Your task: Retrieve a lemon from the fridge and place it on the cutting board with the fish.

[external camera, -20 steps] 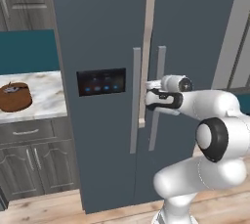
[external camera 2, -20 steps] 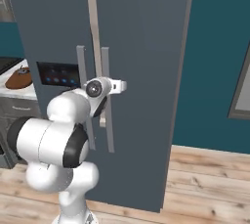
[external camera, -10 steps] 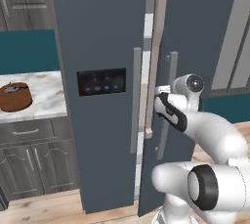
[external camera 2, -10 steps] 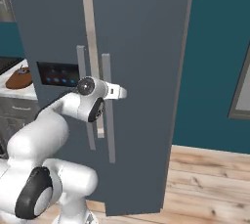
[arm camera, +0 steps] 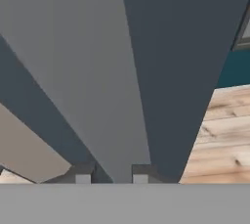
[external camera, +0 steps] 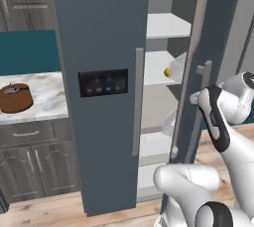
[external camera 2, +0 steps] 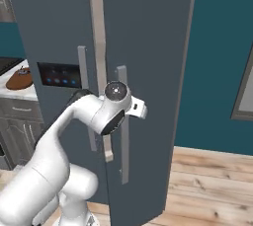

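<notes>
The fingers (arm camera: 112, 178) sit narrowly astride the right door's upright grey handle (external camera 2: 123, 121), while the lemon (external camera: 167, 72) lies on a fridge (external camera: 99, 37) shelf, inward and to the left of them, behind that half-open door.

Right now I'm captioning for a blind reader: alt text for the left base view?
The white arm's gripper is at the long grey handle of the dark slate-blue fridge's open right door, showing pale grey shelves and a small yellow lemon.
</notes>
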### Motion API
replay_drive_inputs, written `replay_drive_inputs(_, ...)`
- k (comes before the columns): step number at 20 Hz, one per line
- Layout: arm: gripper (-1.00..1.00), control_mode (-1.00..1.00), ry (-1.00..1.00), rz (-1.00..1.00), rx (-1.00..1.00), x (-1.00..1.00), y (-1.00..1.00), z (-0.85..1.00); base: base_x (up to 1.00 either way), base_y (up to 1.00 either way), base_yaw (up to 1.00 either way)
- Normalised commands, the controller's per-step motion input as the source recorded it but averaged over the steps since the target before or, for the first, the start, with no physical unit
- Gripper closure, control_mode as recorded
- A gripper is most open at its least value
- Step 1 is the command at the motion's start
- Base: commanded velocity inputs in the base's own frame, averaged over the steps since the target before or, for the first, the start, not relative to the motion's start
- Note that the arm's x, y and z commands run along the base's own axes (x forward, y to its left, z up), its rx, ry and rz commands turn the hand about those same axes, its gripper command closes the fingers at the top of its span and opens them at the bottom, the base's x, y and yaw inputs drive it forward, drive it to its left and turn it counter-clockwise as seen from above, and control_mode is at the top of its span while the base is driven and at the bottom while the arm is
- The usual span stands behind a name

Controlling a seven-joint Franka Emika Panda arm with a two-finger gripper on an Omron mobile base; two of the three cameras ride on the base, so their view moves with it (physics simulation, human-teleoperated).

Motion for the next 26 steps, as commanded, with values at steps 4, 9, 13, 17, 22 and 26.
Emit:
replay_drive_inputs(4, 1.0, -1.0, 0.13, 0.08, 0.19, -1.0, -1.0, 0.38, 0.0, 0.0, 0.0)
replay_drive_inputs(9, 1.0, -1.0, 0.04, 0.03, 0.1, -1.0, -0.91, 0.16, 0.0, 0.0, 0.0)
replay_drive_inputs(13, 1.0, -1.0, -0.02, 0.0, -0.01, -0.93, -0.28, 0.33, 0.0, 0.0, 0.0)
replay_drive_inputs(17, -1.0, -1.0, -0.09, -0.03, -0.26, -0.65, 0.34, 0.67, 0.0, 0.0, 0.0)
replay_drive_inputs(22, -1.0, -1.0, 0.04, -0.16, -0.49, -0.16, 1.0, 0.5, 0.0, 0.0, 0.0)
replay_drive_inputs(26, -1.0, -1.0, 0.34, -0.2, -0.45, 0.16, 1.0, 0.13, 0.0, 0.0, 0.0)
